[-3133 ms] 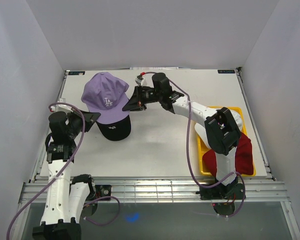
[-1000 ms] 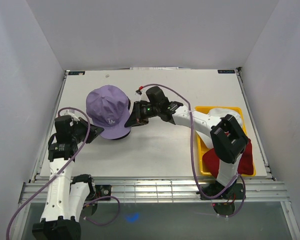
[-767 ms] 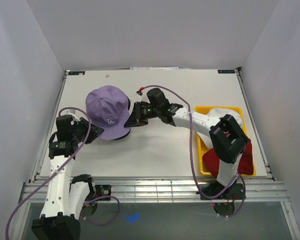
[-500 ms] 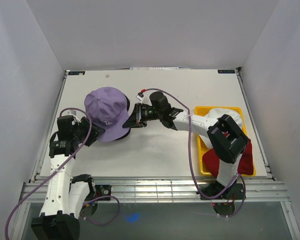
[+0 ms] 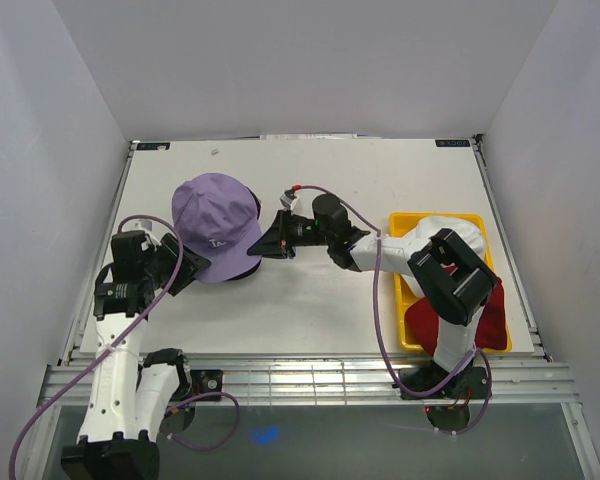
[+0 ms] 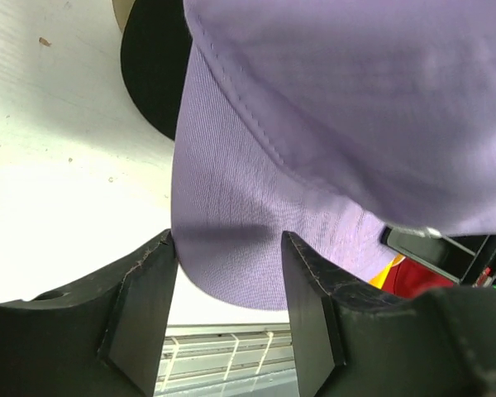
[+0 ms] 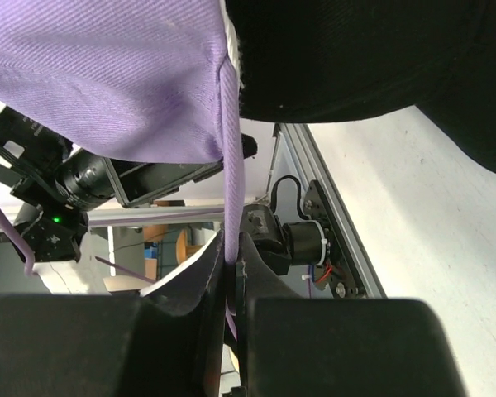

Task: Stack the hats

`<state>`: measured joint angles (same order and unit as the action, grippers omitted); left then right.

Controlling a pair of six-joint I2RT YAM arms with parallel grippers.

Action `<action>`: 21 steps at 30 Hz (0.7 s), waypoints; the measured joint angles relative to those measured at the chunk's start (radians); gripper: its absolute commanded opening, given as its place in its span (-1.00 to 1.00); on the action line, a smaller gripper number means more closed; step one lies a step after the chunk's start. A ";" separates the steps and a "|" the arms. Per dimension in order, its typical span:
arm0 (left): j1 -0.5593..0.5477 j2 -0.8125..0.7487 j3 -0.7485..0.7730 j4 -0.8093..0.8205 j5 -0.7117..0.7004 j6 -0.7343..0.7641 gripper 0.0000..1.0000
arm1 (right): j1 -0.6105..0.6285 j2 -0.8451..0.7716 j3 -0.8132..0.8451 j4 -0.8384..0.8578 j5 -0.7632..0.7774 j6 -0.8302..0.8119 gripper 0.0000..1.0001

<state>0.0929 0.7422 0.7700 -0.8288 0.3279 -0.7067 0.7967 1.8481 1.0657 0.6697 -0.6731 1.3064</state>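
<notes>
Surface (image 5: 380, 180) is white, walled in on left, far and right sides. Bare stretches run from the caps to the far edge and between the caps and the tray. The cap pile sits in the left half, near the left edge but not touching it.

Yellow tray (image 5: 420, 214) lies at the right edge and holds a dark red cap (image 5: 490, 305) on its near side and a white cap (image 5: 450, 228) on its far side; the right arm crosses over both.

Lavender cap (image 5: 218, 215) sits on top of a black cap (image 5: 244, 275), covering most of it. Its crown is toward the far side and its brim points to the near side, slightly right, between the two grippers, so the long axis runs far to near with a slight slant. A tan sliver shows by the black cap in the left wrist view; can't tell what it is.

Right gripper (image 5: 265, 243) is at the lavender cap's right side, jaws pinched together on a thin fold of its fabric edge, clear in the right wrist view (image 7: 231, 265).

Left gripper (image 5: 180, 262) is at the brim, jaws spread apart with the brim edge between them (image 6: 227, 240); can't tell if they touch it.
</notes>
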 measured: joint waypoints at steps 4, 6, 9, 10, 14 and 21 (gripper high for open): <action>-0.003 -0.014 0.021 -0.038 -0.010 0.002 0.27 | -0.006 0.015 -0.024 0.062 0.002 0.034 -0.84; -0.003 -0.021 0.039 -0.055 -0.013 0.004 0.41 | -0.008 0.023 -0.035 0.087 0.012 0.048 -0.84; -0.003 -0.034 0.079 -0.066 -0.016 -0.001 0.42 | -0.011 0.045 -0.043 0.121 0.017 0.058 -0.84; -0.004 -0.037 0.093 -0.069 -0.017 0.000 0.41 | -0.012 0.053 -0.046 0.130 0.018 0.061 -0.84; -0.003 -0.037 0.159 -0.086 -0.016 -0.003 0.41 | -0.012 0.080 -0.050 0.165 0.019 0.072 -0.84; -0.004 0.030 0.340 -0.077 -0.013 -0.011 0.40 | -0.019 0.108 -0.080 0.268 0.016 0.119 -0.84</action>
<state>0.0891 0.7723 1.1095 -0.9058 0.3149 -0.7177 0.7776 1.9556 0.9852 0.9375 -0.6567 1.4254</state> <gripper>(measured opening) 0.704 0.086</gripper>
